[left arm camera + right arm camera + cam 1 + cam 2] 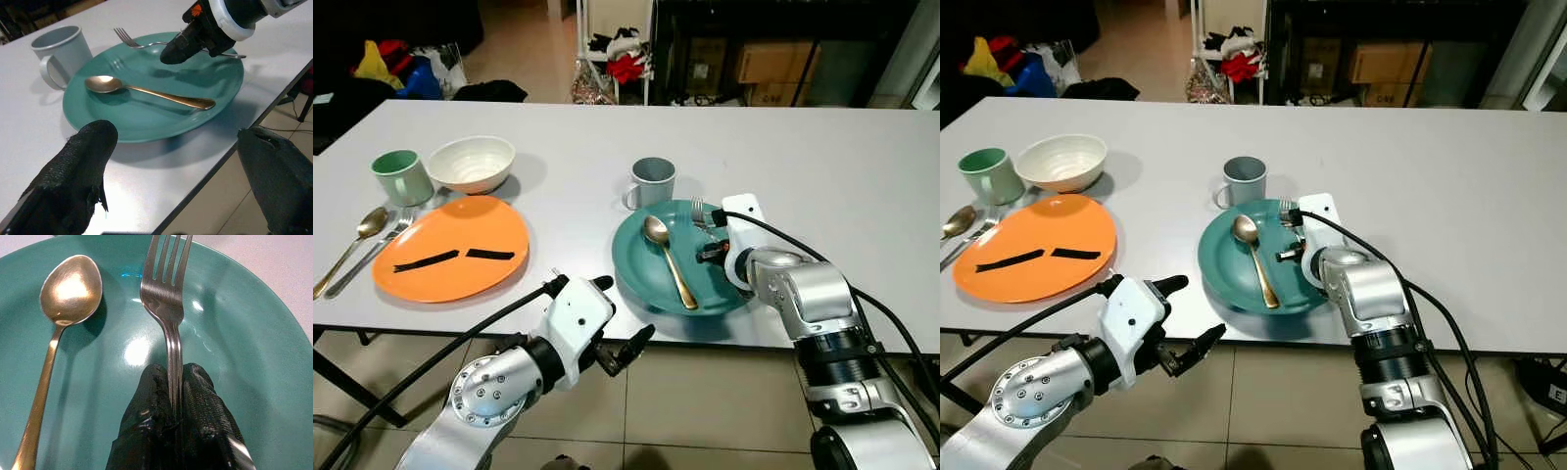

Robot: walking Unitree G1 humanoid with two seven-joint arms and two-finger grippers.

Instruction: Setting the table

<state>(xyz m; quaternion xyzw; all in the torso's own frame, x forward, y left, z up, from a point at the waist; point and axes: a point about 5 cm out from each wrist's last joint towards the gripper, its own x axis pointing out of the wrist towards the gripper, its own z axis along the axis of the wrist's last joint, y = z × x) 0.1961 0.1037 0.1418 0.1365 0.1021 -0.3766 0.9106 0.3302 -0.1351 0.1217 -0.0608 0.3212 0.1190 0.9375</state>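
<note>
On the white desk (822, 166) stand two plates, two mugs and one bowl, with two spoons and two forks among them. The teal plate (651, 269) near the desk's front edge carries a gold spoon (668, 257), bowl end pointing away from the robot, and a silver fork (168, 308) beside it. The right claw (177, 418) has its fingers pressed together on the fork's handle, pinching it just over the plate, tines pointing toward the grey mug (653, 180) that stands just behind the plate's rim. The left claw (612, 338) hangs above the desk's front edge with its fingers spread, holding nothing. To the robot's left lies an orange plate (450, 279) with two black strips (455, 257) on it. Behind it are a white bowl (471, 163) and a pale green mug (399, 176); what they hold cannot be made out. A second spoon (357, 240) and second fork (382, 245) lie together on the desk beside the orange plate. No writing is readable.
</note>
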